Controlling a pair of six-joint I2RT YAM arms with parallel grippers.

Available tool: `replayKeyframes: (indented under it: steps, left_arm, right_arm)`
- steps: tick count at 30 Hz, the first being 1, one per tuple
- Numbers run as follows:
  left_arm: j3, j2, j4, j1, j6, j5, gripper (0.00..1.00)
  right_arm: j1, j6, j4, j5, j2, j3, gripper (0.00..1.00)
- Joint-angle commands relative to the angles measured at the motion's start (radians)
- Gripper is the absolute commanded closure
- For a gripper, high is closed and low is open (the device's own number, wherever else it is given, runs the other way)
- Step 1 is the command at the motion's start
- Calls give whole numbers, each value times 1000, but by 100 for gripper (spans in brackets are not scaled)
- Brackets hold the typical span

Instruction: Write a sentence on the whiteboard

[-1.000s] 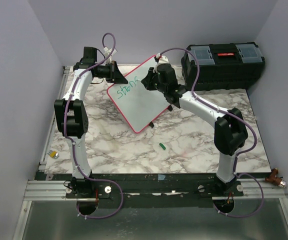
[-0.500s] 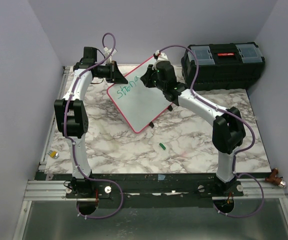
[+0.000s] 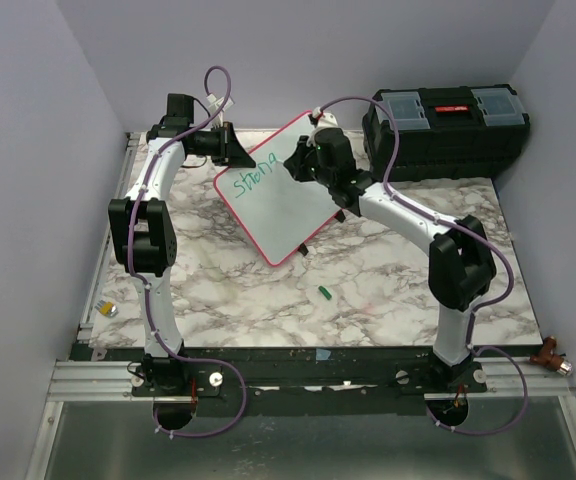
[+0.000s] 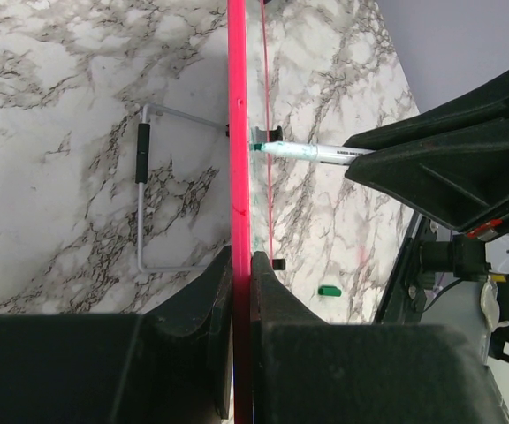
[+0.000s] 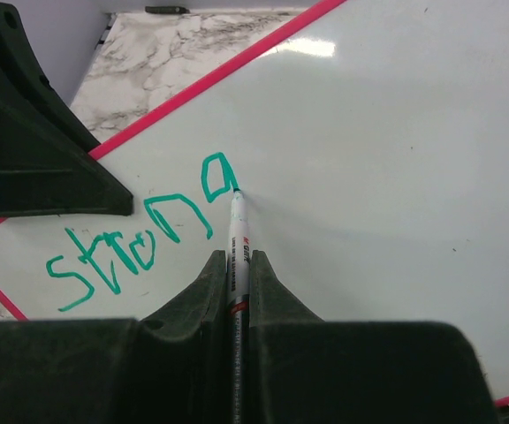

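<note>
One whiteboard [image 3: 288, 215], tilted, at 12 o'clock on the tabletop [image 3: 368, 280]; left gripper [image 4: 241, 258] clamped on its 10 o'clock edge. One green marker [image 5: 237, 225], pinched in the right gripper [image 5: 237, 265], tip on the sentence [image 5: 140, 234] at its "g". Risk: excess pen pressure could shift the board and skew strokes.

Tilted pink-framed whiteboard [image 3: 288, 215] with unfinished green sentence [image 5: 138, 250]

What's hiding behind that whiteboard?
A bent wire stand juts from the whiteboard's back, over the marble table. From above, the board mostly covers it.
</note>
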State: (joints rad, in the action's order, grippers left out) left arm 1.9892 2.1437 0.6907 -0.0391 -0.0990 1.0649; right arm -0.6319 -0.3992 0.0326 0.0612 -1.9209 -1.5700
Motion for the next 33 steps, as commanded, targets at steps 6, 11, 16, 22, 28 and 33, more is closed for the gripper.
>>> replayKeyframes:
  steps: [6,11,16,22,28,33]
  left_arm:
    - [-7,-7,6,-29,68,34,100]
    - [-7,-7,6,-29,68,36,100]
    - [-7,-7,6,-28,67,36,100]
    - [-7,-8,6,-28,68,36,100]
    - [-9,-8,6,-28,68,36,100]
    - [-9,-8,7,-28,70,35,100]
  right_arm:
    - [-5,6,-51,-55,20,113,100]
    - [-4,-2,-44,-76,25,135,99]
    - [-4,-8,-42,-111,23,128,99]
    - [-4,-16,-43,-125,28,123,99]
    - [-4,-17,-16,-114,25,100,99]
    - [-5,-9,-29,-81,38,72,99]
